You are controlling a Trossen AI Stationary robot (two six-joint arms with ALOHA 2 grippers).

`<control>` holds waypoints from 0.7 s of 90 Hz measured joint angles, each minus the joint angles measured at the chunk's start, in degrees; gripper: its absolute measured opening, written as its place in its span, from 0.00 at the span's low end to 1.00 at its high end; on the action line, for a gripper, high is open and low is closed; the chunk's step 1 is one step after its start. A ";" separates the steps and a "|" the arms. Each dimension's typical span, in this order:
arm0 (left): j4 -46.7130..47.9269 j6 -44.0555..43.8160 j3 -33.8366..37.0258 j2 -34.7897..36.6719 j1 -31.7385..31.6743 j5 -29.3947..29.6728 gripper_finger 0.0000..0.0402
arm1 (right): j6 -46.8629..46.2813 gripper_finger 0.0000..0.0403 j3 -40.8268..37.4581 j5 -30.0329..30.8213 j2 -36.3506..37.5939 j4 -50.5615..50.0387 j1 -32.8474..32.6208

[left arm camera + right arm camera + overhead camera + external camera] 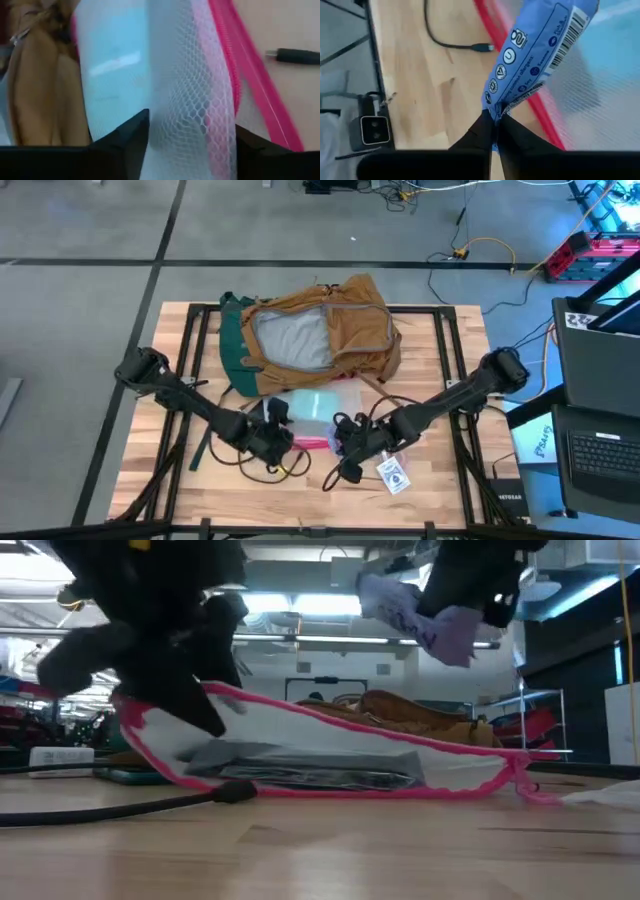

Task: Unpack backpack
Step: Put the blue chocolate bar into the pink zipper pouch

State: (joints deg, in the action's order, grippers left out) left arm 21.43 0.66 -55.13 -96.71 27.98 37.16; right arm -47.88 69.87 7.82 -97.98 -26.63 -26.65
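The tan backpack [330, 330] lies open at the table's far middle, grey lining up; the left wrist view shows its tan cloth [35, 75]. In front of it lies a clear pink-edged pouch [318, 408], whose left end is raised in the low view [330, 755]. My left gripper [275, 430] is open around that end. To its right, my right gripper [375, 460] is shut on a small blue-and-white printed packet [535, 55], held up above the table [420, 615]. My left gripper has the pouch's mesh side [190, 120] between its two fingers, close to the pink zip edge [235, 75], coming slanting from above. The pouch's left end is lifted; its right end [500, 775] rests on the table. My right gripper pinches the packet's flat sealed end [495, 107] between its two fingertips, only at that edge. The packet sticks out beyond the fingers and is lifted clear of the table and of the pouch.
A black cable [270, 470] loops on the near table; its plug [482, 47] lies beside the pouch's pink edge. Dark rails run along the table's sides. A laptop [600, 450] and a small black box [507, 498] sit to the right.
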 joint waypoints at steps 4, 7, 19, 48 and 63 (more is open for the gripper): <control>-0.16 -0.52 0.12 0.00 -0.30 0.31 0.36 | 0.74 0.01 0.00 -0.64 -0.81 1.47 0.00; -0.40 -0.65 0.12 0.00 -0.44 0.35 0.32 | 1.33 0.01 0.00 -1.54 -1.60 2.61 0.02; -2.26 -0.25 0.12 0.00 -0.65 0.60 0.11 | 2.17 0.01 0.00 -4.99 -4.97 5.88 0.04; -9.62 -1.87 0.07 0.00 -0.63 2.25 0.00 | 2.21 0.01 0.00 -11.51 -10.93 7.63 0.04; -11.64 -3.18 -1.50 0.00 -0.16 2.58 0.00 | 2.15 0.01 0.00 -9.83 -11.03 7.71 0.28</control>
State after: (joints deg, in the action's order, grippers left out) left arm 9.79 -2.53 -56.63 -96.71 27.82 39.74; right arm -45.74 69.87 -2.01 -109.01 -18.92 -26.38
